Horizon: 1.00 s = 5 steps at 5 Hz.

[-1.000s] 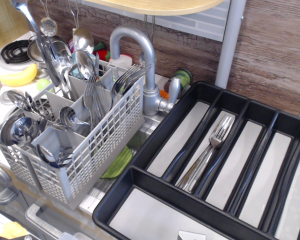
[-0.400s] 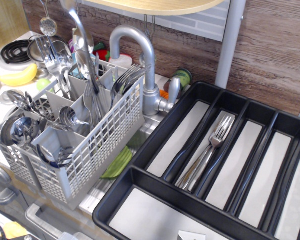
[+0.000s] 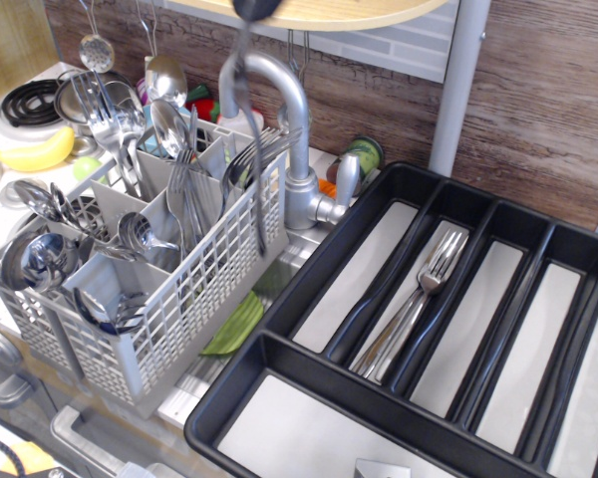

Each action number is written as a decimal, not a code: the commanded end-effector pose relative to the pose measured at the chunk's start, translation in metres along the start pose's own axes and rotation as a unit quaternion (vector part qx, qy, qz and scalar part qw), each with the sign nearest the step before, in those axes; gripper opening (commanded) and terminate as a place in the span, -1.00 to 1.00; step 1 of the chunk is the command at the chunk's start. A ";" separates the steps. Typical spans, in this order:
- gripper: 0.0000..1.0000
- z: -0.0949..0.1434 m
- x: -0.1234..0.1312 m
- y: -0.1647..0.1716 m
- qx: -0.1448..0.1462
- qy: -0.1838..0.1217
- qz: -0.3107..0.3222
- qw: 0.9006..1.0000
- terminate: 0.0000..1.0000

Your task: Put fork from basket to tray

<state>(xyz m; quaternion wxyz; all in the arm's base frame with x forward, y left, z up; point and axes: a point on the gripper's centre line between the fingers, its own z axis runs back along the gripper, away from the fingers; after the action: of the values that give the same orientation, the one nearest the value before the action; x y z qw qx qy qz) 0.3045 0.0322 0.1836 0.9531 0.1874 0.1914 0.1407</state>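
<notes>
A slim steel fork hangs almost upright in the air, blurred. Its lower end is in front of the basket's right wall, beside the faucet. Its top end meets a dark bit of my gripper at the picture's top edge, which is shut on it. The light grey basket stands at the left and holds more forks, spoons and ladles. The black tray fills the right half. Two forks lie together in one of its long compartments.
A grey curved faucet rises between basket and tray, right next to the hanging fork. A skimmer and a ladle hang on the back wall. A banana and a stove burner are at the far left. A grey post stands behind the tray.
The fork has travelled from the top left, above the basket, rightward to the faucet. It now hangs more upright. The basket, the tray and the forks in the tray have not moved.
</notes>
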 end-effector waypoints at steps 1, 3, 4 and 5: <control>-1.00 0.004 -0.002 -0.027 -0.011 0.002 -0.016 1.000 -1.00; -1.00 0.011 -0.001 -0.048 -0.042 0.008 -0.041 0.998 -1.00; -1.00 0.005 0.003 -0.055 -0.055 0.008 -0.046 0.997 -1.00; -1.00 -0.009 0.010 -0.063 -0.062 0.011 -0.034 0.997 -1.00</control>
<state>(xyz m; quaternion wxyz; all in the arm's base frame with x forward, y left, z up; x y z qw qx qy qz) 0.3209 -0.0190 0.1259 0.9606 0.1145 0.2235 0.1194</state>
